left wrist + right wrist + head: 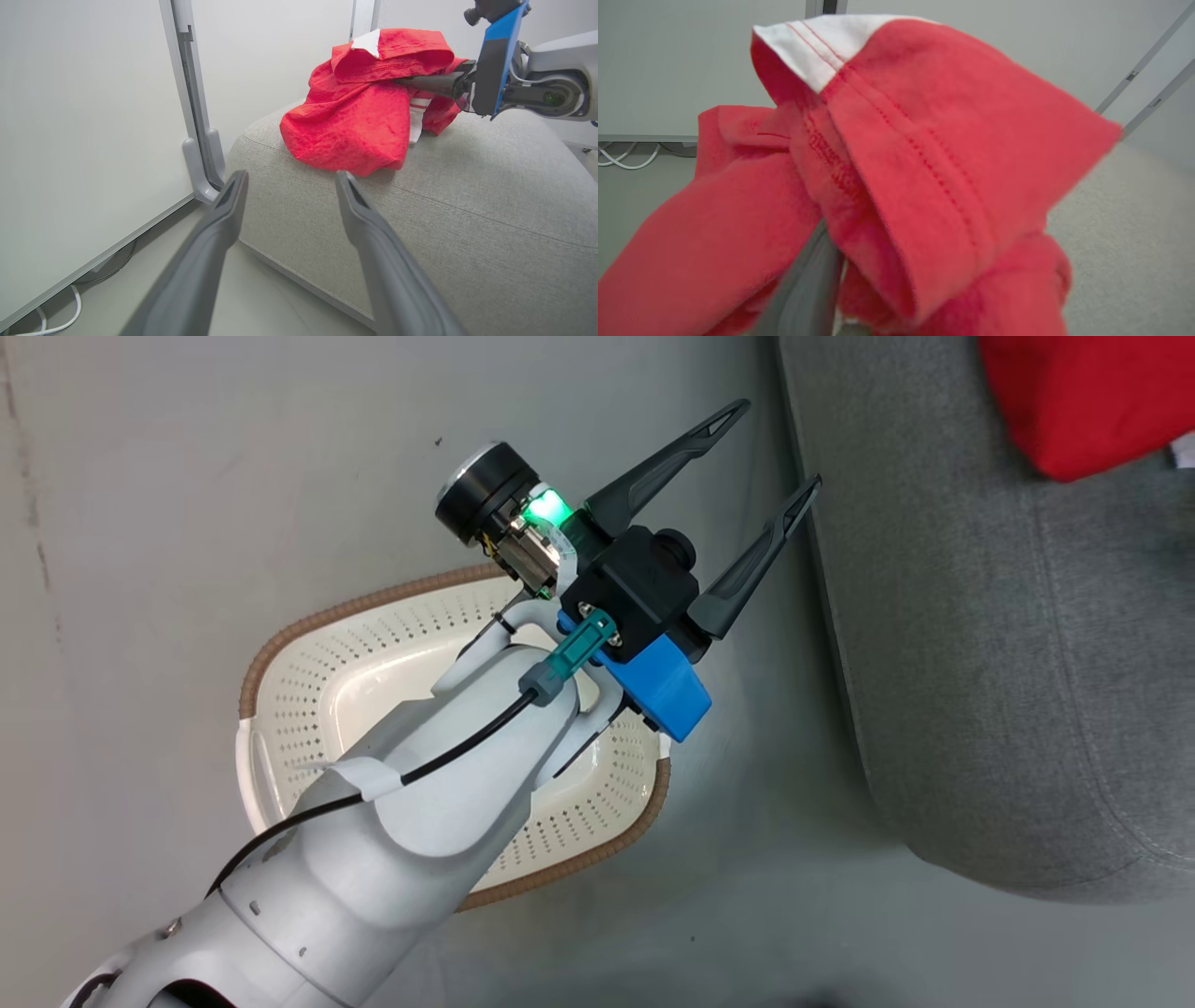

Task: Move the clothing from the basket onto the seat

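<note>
Floor (140, 616): pale grey and smooth, spreading across the left and near side of the head view.
Panel (70, 116): a large white board at the far left of the left wrist view, on a grey metal stand (198, 140), with a white cable (60, 322) on the floor below it.
Basket (289, 709): on the floor left of the seat, upright, its brown rim and perforated walls showing around the arm above it.
Left arm (420, 803): a white forearm reaching from the near left over the basket.
Left gripper (780, 443): its two dark fingers spread well apart, holding nothing, above the strip of floor between basket and seat.
Seat (980, 663): light grey upholstery along the right, with a rounded near corner.
Clothing (1083, 401): bright red, crumpled in a heap on the seat at the far right, well apart from the basket; white trim shows on one fold.
Right gripper (406, 81): coming in from the right, a dark finger (808, 289) buried under a raised fold of the clothing; I cannot tell whether it is clamped or apart.
</note>
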### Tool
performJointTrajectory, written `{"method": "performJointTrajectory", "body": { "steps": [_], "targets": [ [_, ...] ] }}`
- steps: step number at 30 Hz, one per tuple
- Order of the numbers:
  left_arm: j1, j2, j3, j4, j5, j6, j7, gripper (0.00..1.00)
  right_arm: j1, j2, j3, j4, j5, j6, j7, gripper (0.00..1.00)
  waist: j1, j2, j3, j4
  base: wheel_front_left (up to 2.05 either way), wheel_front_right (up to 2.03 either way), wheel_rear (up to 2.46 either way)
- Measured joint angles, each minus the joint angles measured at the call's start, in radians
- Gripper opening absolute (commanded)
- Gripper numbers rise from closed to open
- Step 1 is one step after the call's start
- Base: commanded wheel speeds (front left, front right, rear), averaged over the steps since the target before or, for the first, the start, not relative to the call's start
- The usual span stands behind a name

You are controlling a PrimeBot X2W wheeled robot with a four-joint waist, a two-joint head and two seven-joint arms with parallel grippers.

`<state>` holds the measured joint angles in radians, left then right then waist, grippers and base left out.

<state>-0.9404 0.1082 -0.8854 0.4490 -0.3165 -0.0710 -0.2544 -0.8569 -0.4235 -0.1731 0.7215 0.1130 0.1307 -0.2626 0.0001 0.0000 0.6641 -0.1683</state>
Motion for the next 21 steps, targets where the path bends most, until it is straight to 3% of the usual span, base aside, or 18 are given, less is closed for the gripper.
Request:
{"method": "performJointTrajectory", "body": {
  "steps": [10,21],
  "targets": [
    [0.085,0.005,0.021,0.013,-0.029,0.004,-0.006,1.0,0.206,0.043,-0.025,-0.049,-0.015,0.0,0.0,1.0,-0.0001,0.0001,-0.127,-0.012,0.0,0.0,0.0],
    [0.288,0.044,0.146,-0.077,-0.041,0.052,-0.007,1.0,0.444,0.121,-0.049,-0.328,-0.064,0.0,0.0,1.0,-0.0003,0.0001,-0.324,-0.007,0.0,0.0,0.0]
  ]
}}
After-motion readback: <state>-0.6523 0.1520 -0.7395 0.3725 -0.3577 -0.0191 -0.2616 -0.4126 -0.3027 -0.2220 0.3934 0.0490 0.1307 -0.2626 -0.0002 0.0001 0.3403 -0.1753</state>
